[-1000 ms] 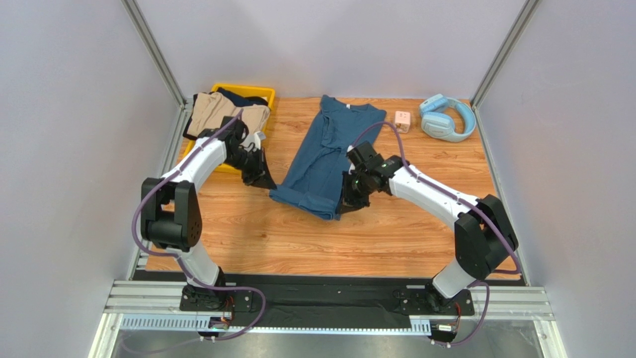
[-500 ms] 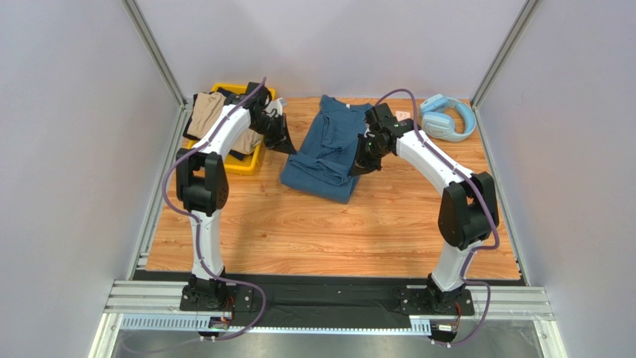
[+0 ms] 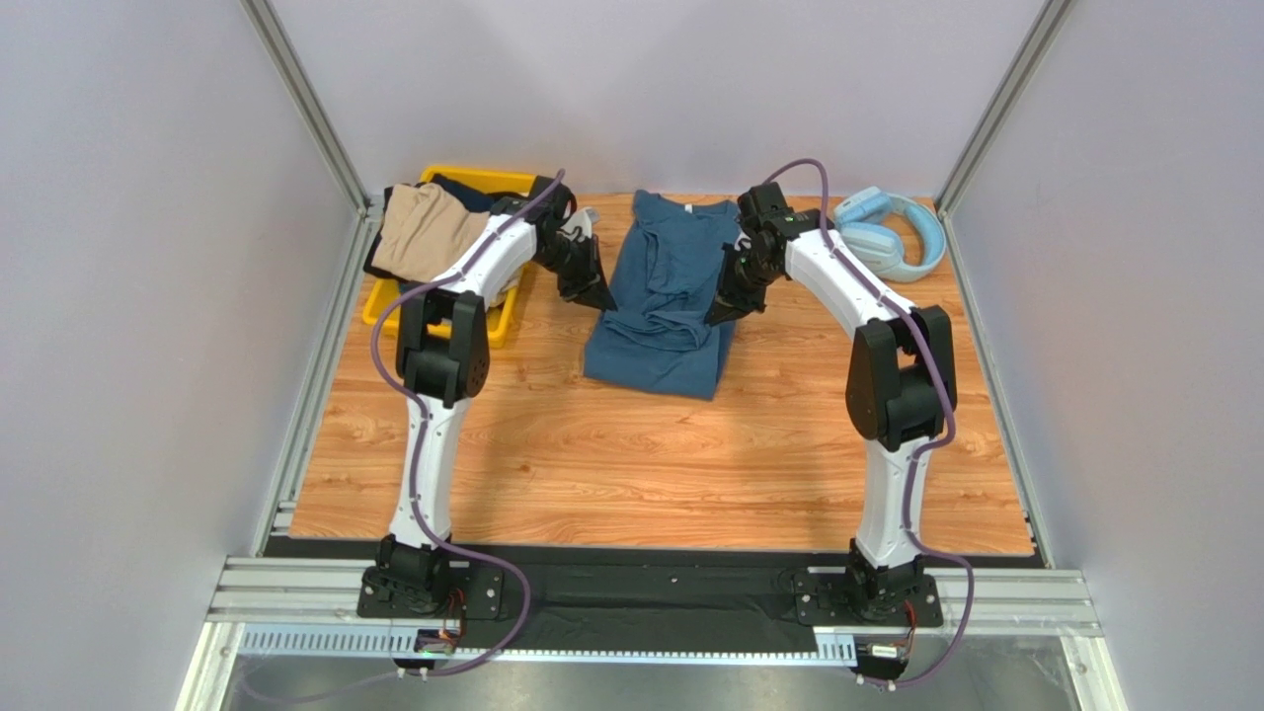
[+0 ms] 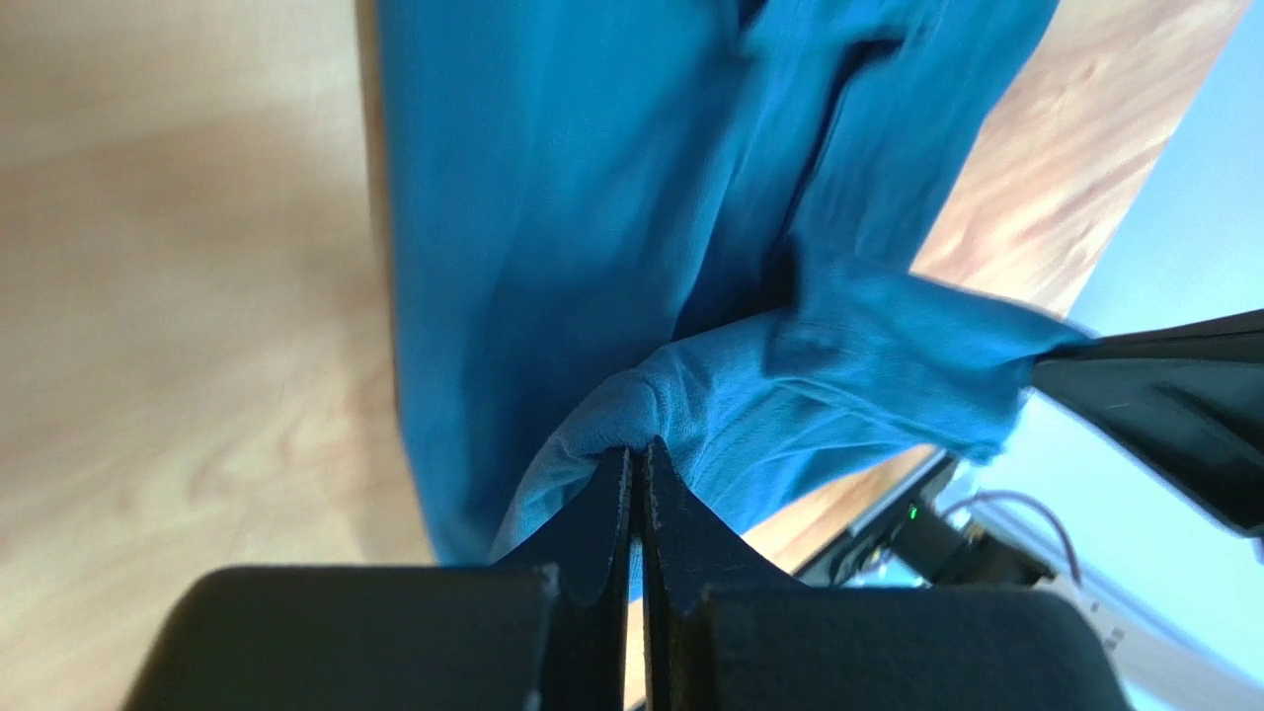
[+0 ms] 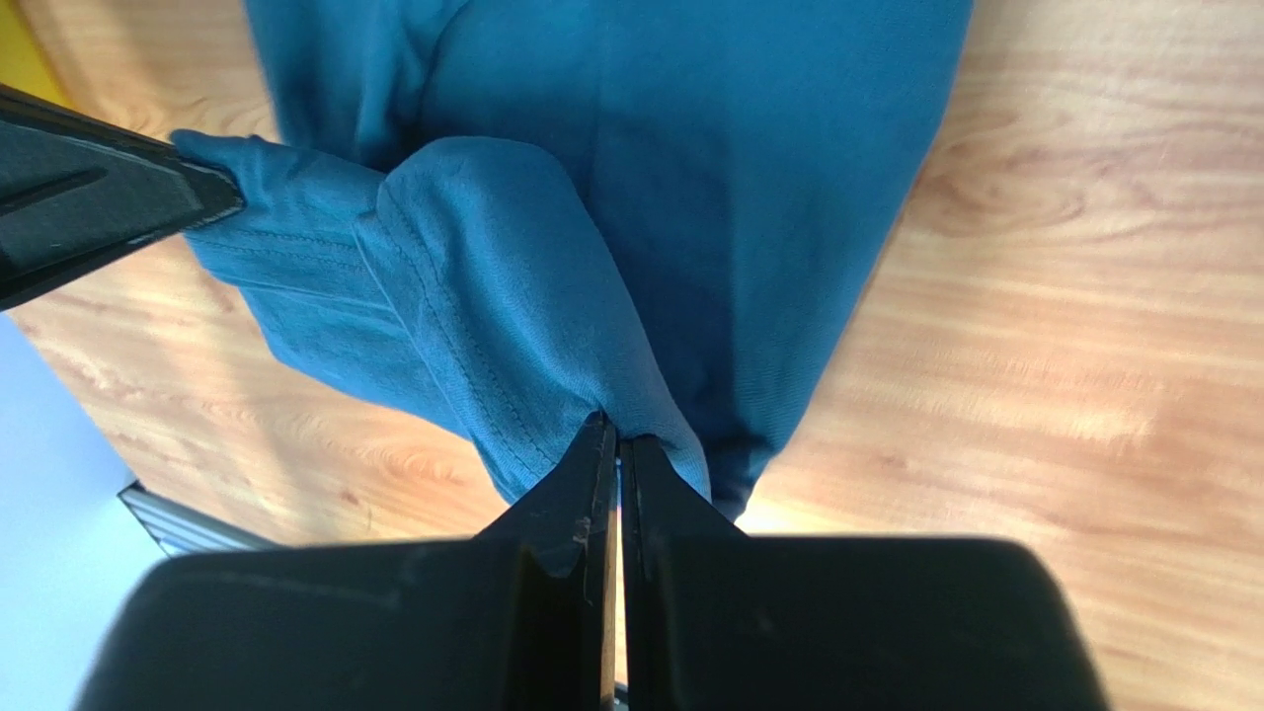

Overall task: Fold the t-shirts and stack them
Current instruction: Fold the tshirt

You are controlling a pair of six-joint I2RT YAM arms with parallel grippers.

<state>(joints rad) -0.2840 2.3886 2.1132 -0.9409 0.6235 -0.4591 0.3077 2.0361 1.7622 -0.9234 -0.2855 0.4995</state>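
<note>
The large teal-blue t-shirt (image 3: 660, 289) lies at the back middle of the wooden table, its lower half doubled up over the upper part. My left gripper (image 3: 598, 294) is shut on a bunched fold of its left edge (image 4: 698, 400). My right gripper (image 3: 720, 311) is shut on the hem at its right edge (image 5: 505, 296). The pinched cloth is lifted slightly off the table in both wrist views. A tan t-shirt (image 3: 423, 237) and a dark navy one (image 3: 469, 191) are bunched in the bin.
A yellow bin (image 3: 505, 181) stands at the back left corner, just left of my left arm. Light-blue headphones (image 3: 890, 233) lie at the back right. Grey walls close in the table on three sides.
Both arms have swung from mid-table toward the back, carrying the teal shirt's lower edge up over the rest of it, so the shirt is shorter now.
</note>
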